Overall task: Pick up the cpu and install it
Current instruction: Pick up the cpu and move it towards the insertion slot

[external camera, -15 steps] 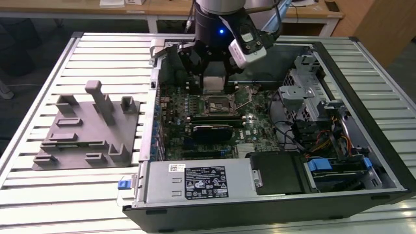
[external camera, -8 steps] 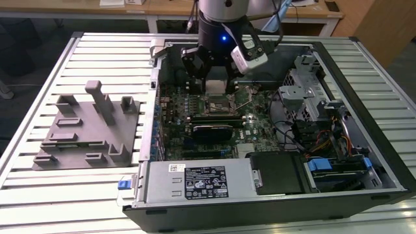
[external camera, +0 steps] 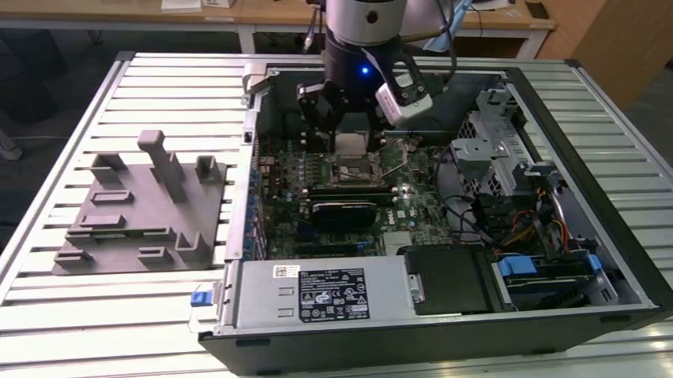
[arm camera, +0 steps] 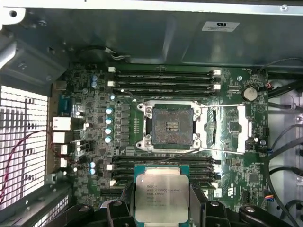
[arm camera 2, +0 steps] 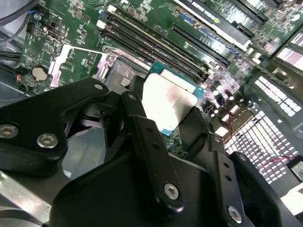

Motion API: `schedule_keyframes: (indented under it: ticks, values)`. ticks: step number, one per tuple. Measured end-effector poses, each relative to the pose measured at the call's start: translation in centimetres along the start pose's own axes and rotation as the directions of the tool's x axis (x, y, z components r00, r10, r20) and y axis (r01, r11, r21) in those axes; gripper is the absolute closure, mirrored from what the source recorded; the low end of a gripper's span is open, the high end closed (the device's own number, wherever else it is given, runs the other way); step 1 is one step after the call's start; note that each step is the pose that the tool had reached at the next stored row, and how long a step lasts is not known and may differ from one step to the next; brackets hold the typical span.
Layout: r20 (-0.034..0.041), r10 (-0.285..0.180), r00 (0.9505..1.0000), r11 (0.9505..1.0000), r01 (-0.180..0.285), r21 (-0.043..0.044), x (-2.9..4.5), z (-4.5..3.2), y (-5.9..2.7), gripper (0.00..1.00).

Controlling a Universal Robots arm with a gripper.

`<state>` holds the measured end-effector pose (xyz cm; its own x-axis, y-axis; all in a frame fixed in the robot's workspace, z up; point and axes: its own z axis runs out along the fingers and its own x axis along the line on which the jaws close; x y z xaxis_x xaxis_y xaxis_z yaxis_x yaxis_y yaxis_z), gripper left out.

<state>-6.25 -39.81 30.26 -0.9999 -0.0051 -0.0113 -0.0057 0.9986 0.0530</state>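
- I see the gripper (external camera: 351,143) reaching into the open computer case (external camera: 421,348), its two black fingers (arm camera: 196,208) pinching the cpu (arm camera: 162,198) by opposite edges.
- The cpu sits between the fingertips, held above the green motherboard (arm camera: 241,189), just beside the open socket (arm camera: 171,125).
- Its silvery top faces the first wrist view, its edges parallel to the socket's. It looks square, so I can't tell a long axis.

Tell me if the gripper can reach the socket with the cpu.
Probably yes: the socket lies open, its frame swung aside, nothing over it; the gripper holds the cpu above the board.
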Motion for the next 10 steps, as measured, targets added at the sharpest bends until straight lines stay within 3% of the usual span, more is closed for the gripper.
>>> schedule_keyframes:
  ticks: [10]
  values:
    - [-0.0017, 0.000, 1.0000, 1.0000, 0.000, -0.0001, -0.70, 1.22, 1.00, 0.46]
